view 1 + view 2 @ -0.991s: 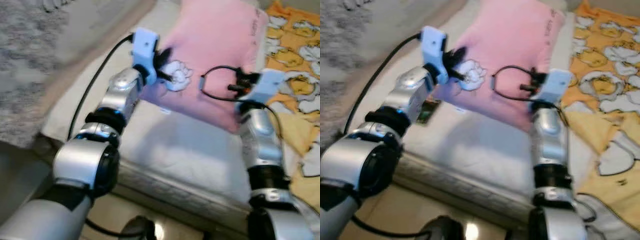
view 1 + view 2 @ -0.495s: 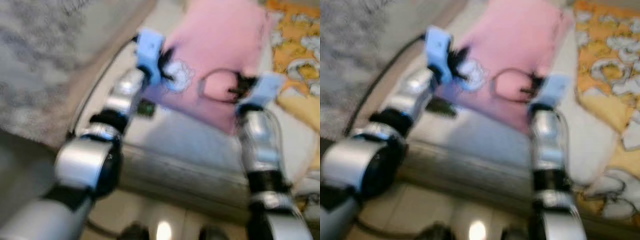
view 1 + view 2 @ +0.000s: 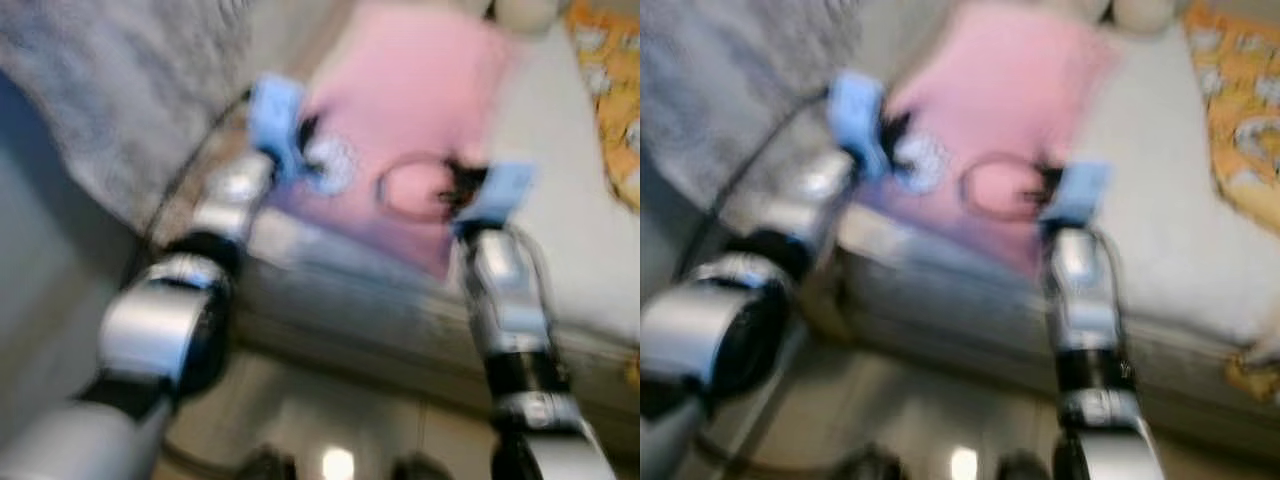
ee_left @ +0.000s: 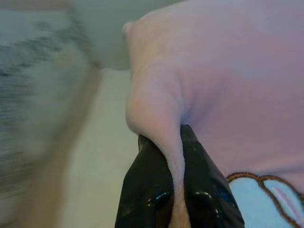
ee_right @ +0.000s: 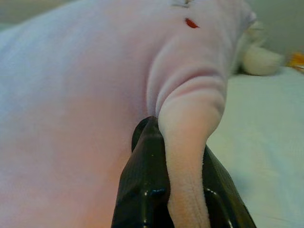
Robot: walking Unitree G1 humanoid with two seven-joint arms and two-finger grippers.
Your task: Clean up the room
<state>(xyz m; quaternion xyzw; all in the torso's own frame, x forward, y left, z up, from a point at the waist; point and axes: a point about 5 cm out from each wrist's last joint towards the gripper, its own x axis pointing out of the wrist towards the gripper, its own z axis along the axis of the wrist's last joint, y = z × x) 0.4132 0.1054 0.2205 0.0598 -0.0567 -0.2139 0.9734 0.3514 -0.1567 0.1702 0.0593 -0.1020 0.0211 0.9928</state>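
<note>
Pinching the pink pillow [image 3: 420, 120] from both sides, the two pincers each have a fold of its soft cover squeezed between their black fingers. The left pincer [image 4: 176, 190] is clenched on a bunched ridge of fabric at the pillow's near left corner, beside a pale blue patch outlined in brown stitching [image 4: 266, 199]. The right pincer [image 5: 173, 185] is clenched on a thick roll of the same fabric at the near right edge; a small red mark [image 5: 192, 23] sits higher up on the cover.

From the head views, which are blurred, the pillow is a fleecy, pale pink rectangle held up over the white bed [image 3: 570, 230], its near edge close to the front of the mattress, with the pale blue design [image 3: 330, 165] near its left corner by the left arm. A rounded cream-coloured thing [image 5: 259, 57], too blurred to name, lies on the sheet just beyond the pillow's far corner. An orange patterned blanket [image 3: 1240, 110] covers the bed to the right, well apart from the pillow. A grey textured blanket [image 3: 130, 90] lies to the left.
</note>
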